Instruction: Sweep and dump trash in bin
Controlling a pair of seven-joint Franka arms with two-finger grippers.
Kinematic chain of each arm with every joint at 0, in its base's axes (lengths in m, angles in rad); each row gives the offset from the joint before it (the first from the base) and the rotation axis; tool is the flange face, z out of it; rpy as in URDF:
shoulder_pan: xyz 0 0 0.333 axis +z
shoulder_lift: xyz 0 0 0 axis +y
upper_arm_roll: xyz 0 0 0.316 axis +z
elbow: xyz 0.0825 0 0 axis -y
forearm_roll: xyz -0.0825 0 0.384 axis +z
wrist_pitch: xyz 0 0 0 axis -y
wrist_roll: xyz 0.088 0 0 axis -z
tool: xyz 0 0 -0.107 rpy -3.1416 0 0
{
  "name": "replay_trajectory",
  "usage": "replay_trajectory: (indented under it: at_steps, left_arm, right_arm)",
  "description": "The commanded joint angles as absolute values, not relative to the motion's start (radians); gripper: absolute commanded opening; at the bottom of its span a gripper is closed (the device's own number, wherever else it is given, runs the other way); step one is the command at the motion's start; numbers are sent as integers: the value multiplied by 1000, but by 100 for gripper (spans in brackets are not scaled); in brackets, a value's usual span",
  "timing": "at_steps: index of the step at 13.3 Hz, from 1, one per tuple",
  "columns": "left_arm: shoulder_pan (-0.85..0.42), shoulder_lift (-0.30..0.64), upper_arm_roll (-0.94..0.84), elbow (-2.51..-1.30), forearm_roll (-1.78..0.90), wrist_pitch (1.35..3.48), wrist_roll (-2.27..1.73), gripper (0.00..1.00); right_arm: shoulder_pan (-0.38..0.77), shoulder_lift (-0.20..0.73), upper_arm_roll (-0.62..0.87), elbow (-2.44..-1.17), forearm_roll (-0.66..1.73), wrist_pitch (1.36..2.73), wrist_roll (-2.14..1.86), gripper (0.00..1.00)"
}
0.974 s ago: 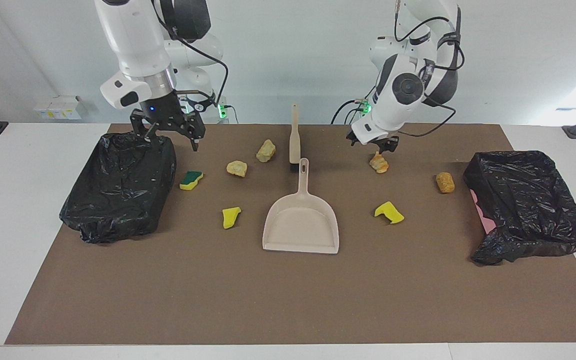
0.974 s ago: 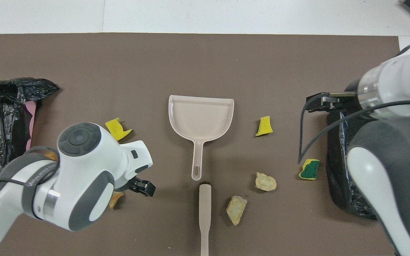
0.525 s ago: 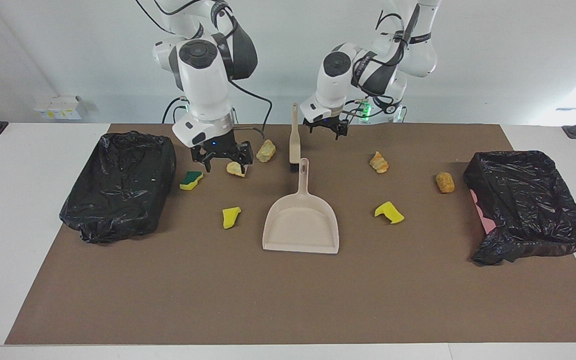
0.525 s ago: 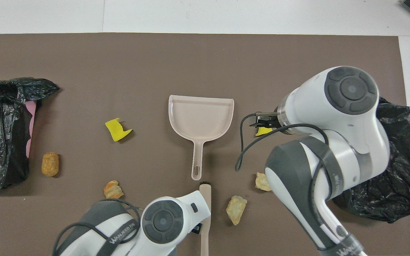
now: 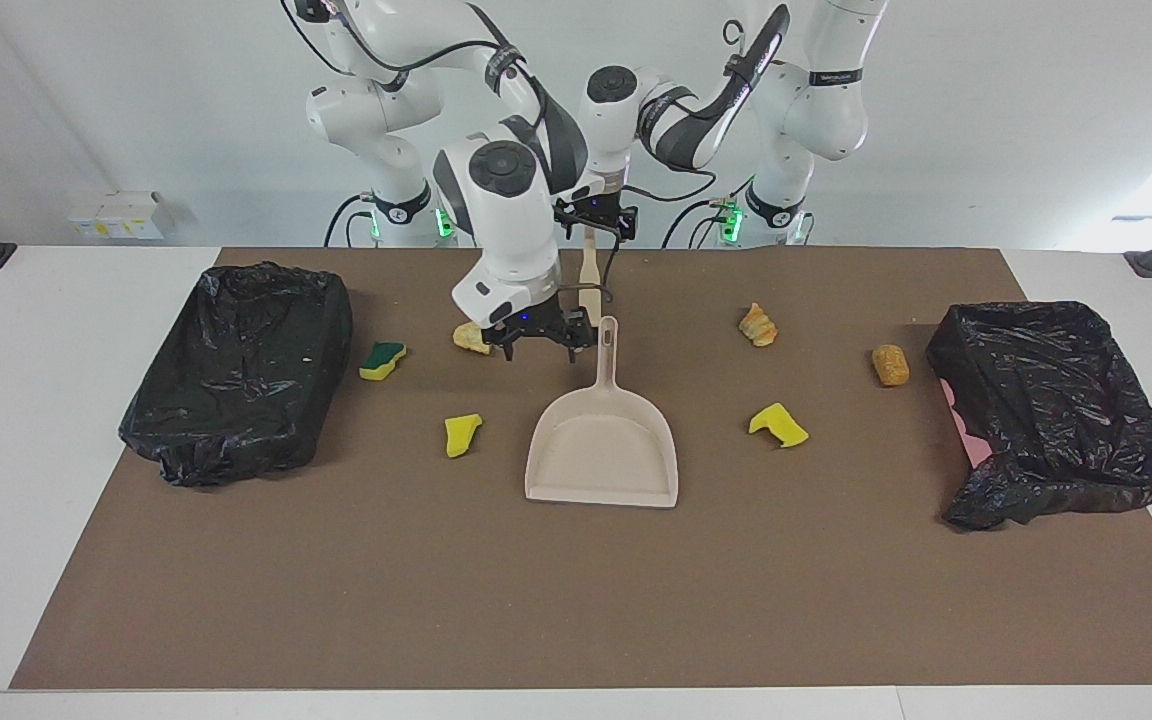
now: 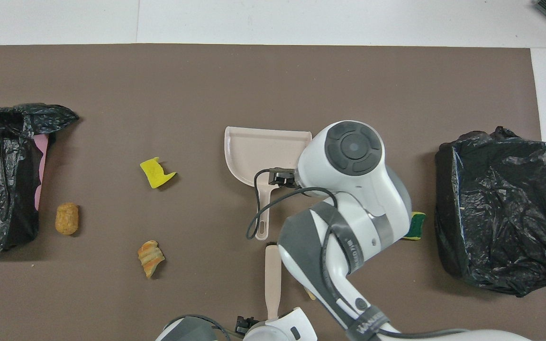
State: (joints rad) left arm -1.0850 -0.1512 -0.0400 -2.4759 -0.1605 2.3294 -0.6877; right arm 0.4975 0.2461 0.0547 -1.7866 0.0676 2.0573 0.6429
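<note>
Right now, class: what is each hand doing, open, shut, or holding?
Left hand: open, holding nothing, over the brush.
Right hand: open, holding nothing, beside the dustpan handle.

We are logging a white table (image 5: 56,420) carrying a brown mat (image 5: 576,600) that is covering most of its top. Lying on the mat, we are counting: a beige dustpan (image 5: 602,445) at the middle, its handle pointing toward the robots; a beige brush (image 6: 272,279) lying just nearer the robots, in line with that handle; a black-lined bin (image 5: 241,370) at the right arm's end and a second black-lined bin (image 5: 1056,410) at the left arm's end. Scattered between them we are noting a green-faced sponge piece (image 5: 382,360), two yellow sponge pieces (image 5: 462,434) (image 5: 778,425), and four tan-orange foam chunks (image 5: 470,338) (image 5: 757,325) (image 5: 890,365).
</note>
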Motion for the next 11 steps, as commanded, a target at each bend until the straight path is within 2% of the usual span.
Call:
replay_trajectory:
  at_steps: [1,3,7,8,9,11]
  left_arm:
    - [-1147,-117,-18,-2519,-175,2426,-721,100]
    - [-1163,-98,-17,-2514,-175,2451,-773,100]
    - [-1160,-118,-17,-2513,-175,2416,-779,100]
    - [-1160,-123,-17,-2514,-175,2416,-788,100]
    - [-1160,-123,-15,-2514,-175,2416,-792,90]
    - [-1160,-124,-15,-2513,-175,2414,-790,73]
  right_arm:
    - [560,319,51,-1763,72,2123,725,100]
    - [600,357,51,-1766,71,2166,758,100]
    - [627,361,51,-1830,66,2221,709,100]
    - [626,356,51,-1839,64,2221,709,94]
    - [627,356,51,-1839,64,2220,707,83]
    - [626,354,51,-1839,64,2207,707,42]
